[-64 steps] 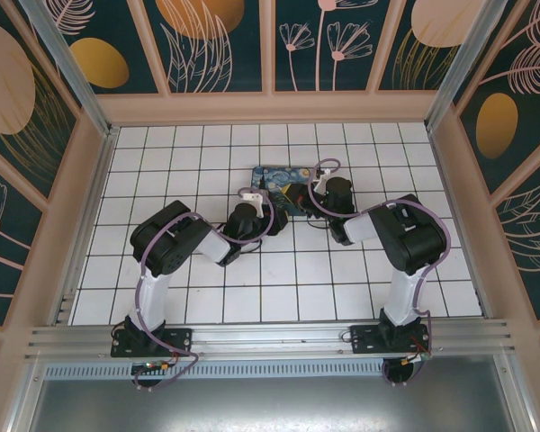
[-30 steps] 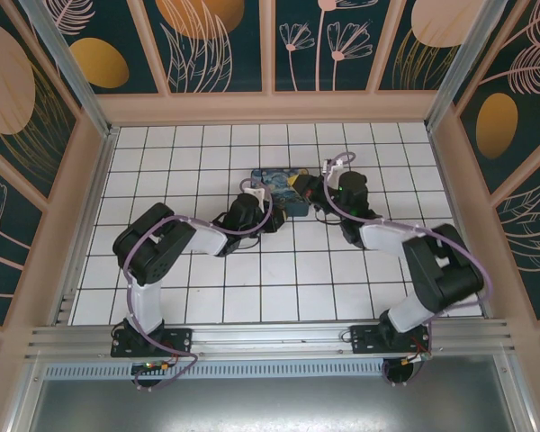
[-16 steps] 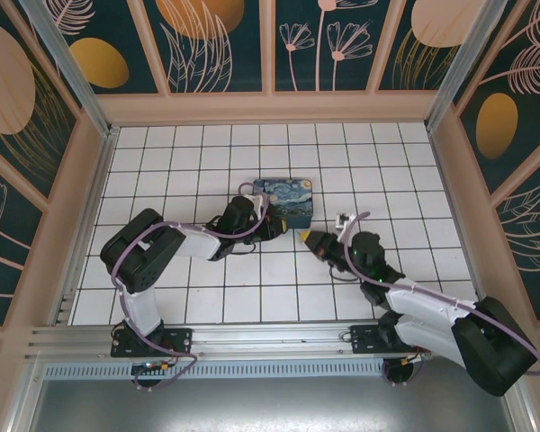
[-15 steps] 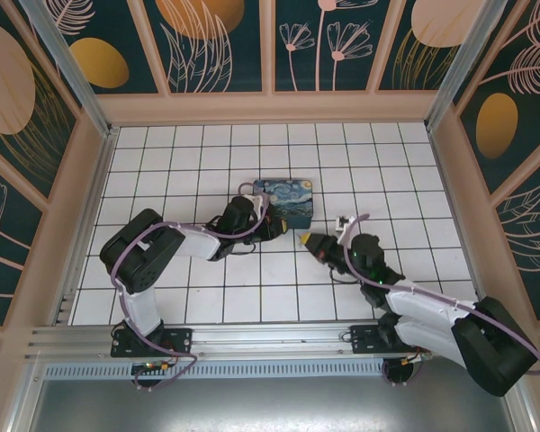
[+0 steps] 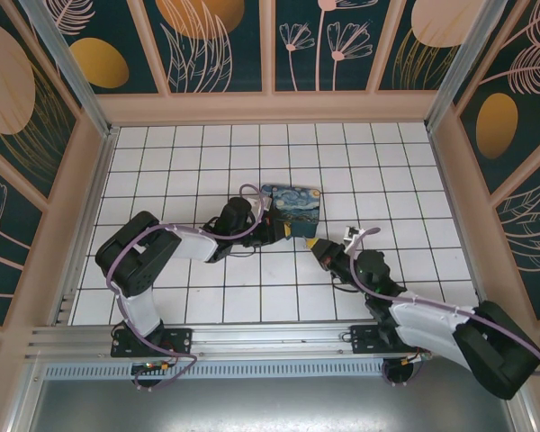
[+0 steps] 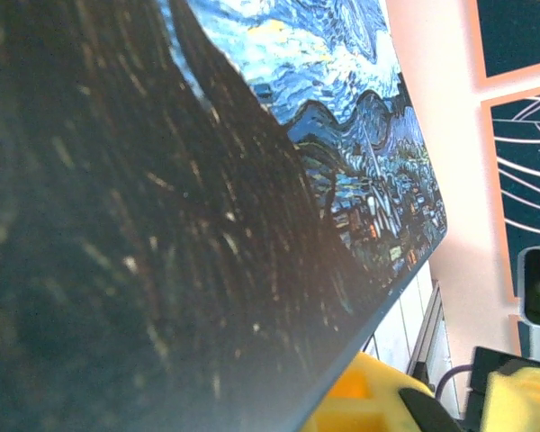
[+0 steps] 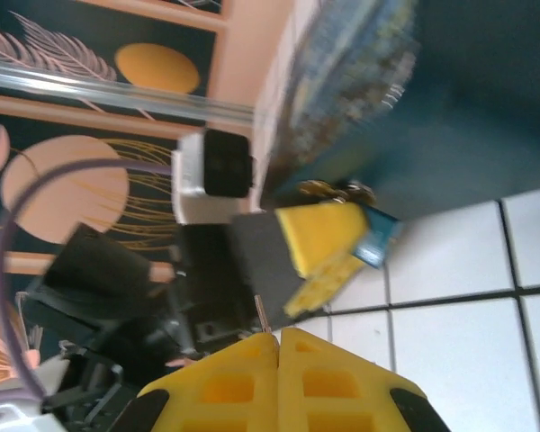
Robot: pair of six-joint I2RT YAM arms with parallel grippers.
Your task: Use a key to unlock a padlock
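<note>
The box (image 5: pixel 292 209) bears a swirling starry-night painting beside the padlock (image 7: pixel 379 239).

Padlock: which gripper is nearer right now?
Left. Left gripper holds the padlock beside the painted box; right gripper, shut, sits apart from it, nearer the arm bases.

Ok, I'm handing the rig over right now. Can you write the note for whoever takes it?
Left pincer: shut, holding the padlock at its tips, close beside the painted box.
Right pincer: shut; a thin sliver pokes out between its fingers, likely the key.
Done: both items appear picked up; the pincers face each other, apart.
Left: bring the key to the keyhole, insert, turn, free the shackle. The shackle's state is too blurred to tell.
</note>
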